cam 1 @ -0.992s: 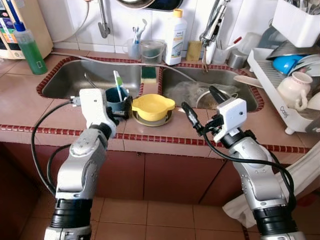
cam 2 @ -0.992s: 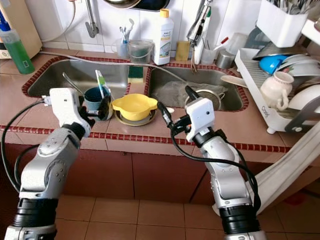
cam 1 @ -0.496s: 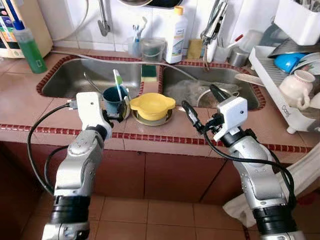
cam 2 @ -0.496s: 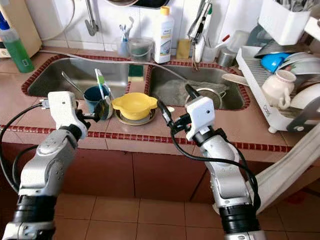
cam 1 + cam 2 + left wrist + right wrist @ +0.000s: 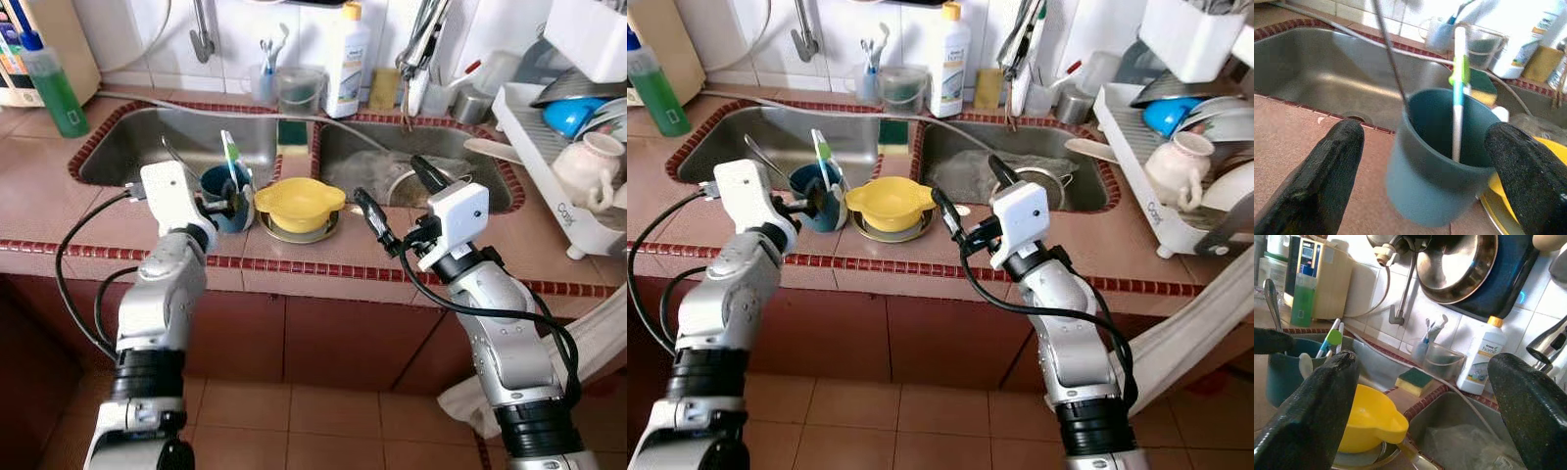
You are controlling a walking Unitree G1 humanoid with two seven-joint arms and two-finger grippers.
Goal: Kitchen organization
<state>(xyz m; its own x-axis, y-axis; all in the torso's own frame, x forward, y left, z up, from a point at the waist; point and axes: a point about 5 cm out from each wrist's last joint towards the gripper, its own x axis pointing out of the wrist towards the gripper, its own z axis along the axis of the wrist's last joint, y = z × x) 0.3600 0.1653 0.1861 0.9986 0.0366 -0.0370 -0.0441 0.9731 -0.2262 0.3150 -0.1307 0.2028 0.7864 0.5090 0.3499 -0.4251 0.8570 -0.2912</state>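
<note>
A teal cup (image 5: pixel 221 189) stands on the tiled counter at the sink's front edge, holding a white-green toothbrush (image 5: pixel 231 159) and a metal spoon (image 5: pixel 1391 54). Beside it, a yellow bowl (image 5: pixel 299 201) rests on a metal plate (image 5: pixel 294 233). My left gripper (image 5: pixel 231 203) is open; its fingers (image 5: pixel 1332 166) flank the cup (image 5: pixel 1440 161) without visibly touching it. My right gripper (image 5: pixel 395 193) is open too, hovering over the counter to the right of the bowl (image 5: pixel 1369 423), holding nothing.
Behind the counter lies a double sink (image 5: pixel 137 147) with a sponge (image 5: pixel 291 134) on the divider. At the back are a white detergent bottle (image 5: pixel 346 61) and a green bottle (image 5: pixel 54 90). At right, a full dish rack (image 5: pixel 541 168) holds a white jug (image 5: pixel 586 164).
My left wrist has drawn back and to the left; its fingers now sit less far around the cup. The right arm has barely moved. The head view has shifted slightly.
</note>
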